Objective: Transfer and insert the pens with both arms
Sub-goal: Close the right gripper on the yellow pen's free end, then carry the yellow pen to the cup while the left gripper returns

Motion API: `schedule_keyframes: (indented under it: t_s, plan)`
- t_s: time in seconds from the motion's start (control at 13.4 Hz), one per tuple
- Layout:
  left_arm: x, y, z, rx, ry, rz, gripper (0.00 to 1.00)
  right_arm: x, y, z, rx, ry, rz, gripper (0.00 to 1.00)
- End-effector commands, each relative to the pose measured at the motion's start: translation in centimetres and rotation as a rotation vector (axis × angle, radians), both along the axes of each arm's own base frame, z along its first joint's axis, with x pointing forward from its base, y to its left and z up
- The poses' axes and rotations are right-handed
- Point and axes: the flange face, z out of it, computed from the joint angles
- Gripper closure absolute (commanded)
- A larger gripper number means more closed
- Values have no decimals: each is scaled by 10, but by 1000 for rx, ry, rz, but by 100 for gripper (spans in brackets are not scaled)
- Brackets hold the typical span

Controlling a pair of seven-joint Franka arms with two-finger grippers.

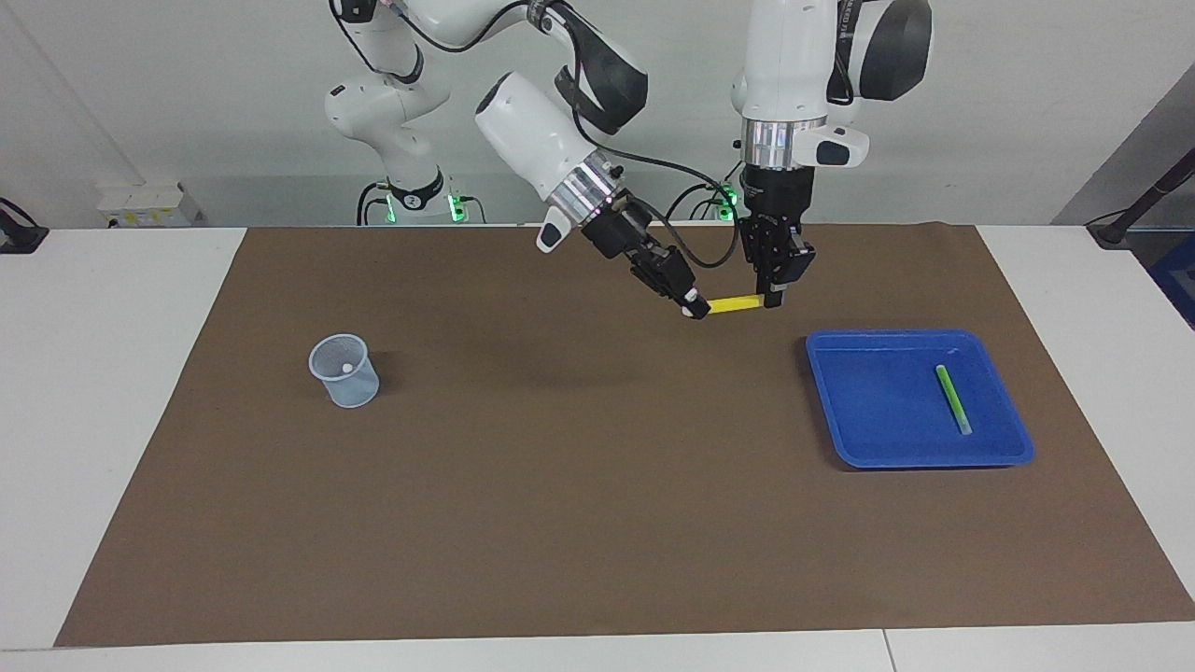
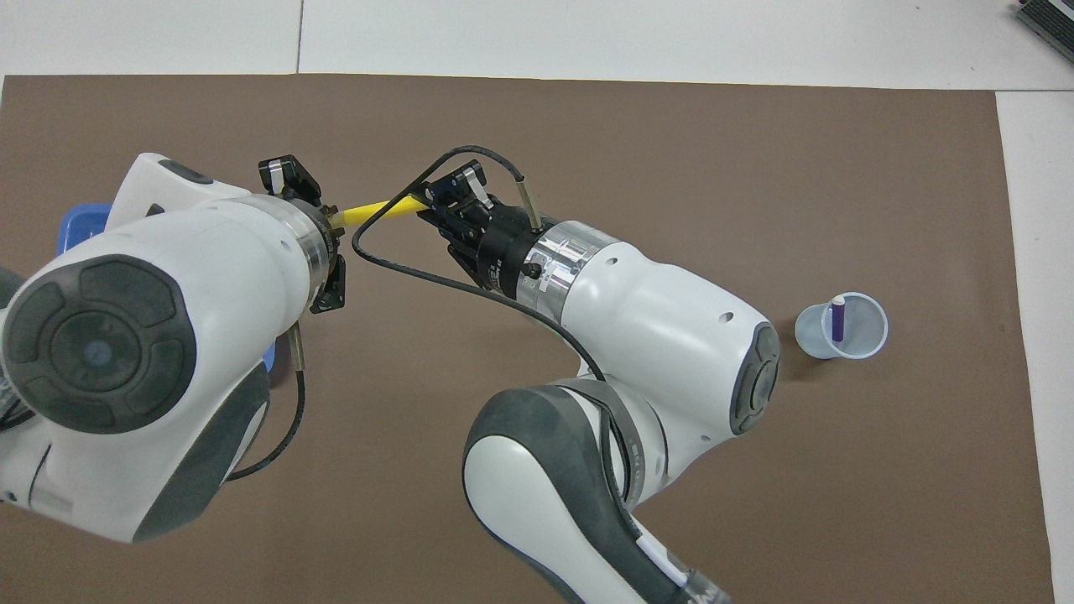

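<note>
Both grippers are clamped on the yellow pen point(image 1: 734, 305), which hangs level in the air over the mat: the left gripper point(image 1: 771, 301) pinches one end from above, the right gripper point(image 1: 694, 309) comes in slantwise and grips the other end, so this looks like a handover between arms. The green pen point(image 1: 953, 398) waits in the blue tray point(image 1: 868, 439) toward the left arm's end; the purple pen point(image 2: 837, 320) stands in the cup point(image 2: 868, 340) toward the right arm's end. A brown mat point(image 1: 560, 523) covers a white table point(image 1: 103, 373), with a pale wall at the robots' end
</note>
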Motion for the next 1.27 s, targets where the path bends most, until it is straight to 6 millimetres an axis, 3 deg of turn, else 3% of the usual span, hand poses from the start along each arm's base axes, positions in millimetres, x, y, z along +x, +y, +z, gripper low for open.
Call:
schedule_keyframes:
  t_s: [0.0, 0.07, 0.15, 0.22, 0.3, 0.37, 0.52, 0.82, 0.97, 1.19]
  plan:
    - [-11, 2, 3, 19, 4, -6, 100, 5, 0, -4, 12, -7, -22, 100]
    - [-12, 3, 6, 26, -1, -27, 78, 5, -2, -7, 1, -10, -17, 100]
    - [-12, 3, 6, 29, -1, -34, 38, 5, -2, -8, -15, -25, -3, 100]
    - [-12, 3, 7, 28, -1, -35, 17, 5, -3, -10, -24, -30, 4, 100]
    - [-14, 4, 10, 27, -5, -35, 14, 5, -3, -10, -24, -30, 4, 100]
    - [-14, 4, 10, 28, -5, -38, 2, 4, -3, -10, -26, -29, 9, 100]
    - [-13, 10, 13, 29, -11, -37, 0, 4, -8, -18, -94, -51, 101, 100]
    - [-3, 35, 16, 73, -5, -152, 0, 19, -57, -37, -346, -82, 429, 100]
    - [7, 61, 12, 71, 36, -277, 0, 23, -85, -42, -558, -69, 602, 100]
    - [21, 105, 10, 78, 65, -487, 0, 22, -119, -45, -685, -64, 795, 100]
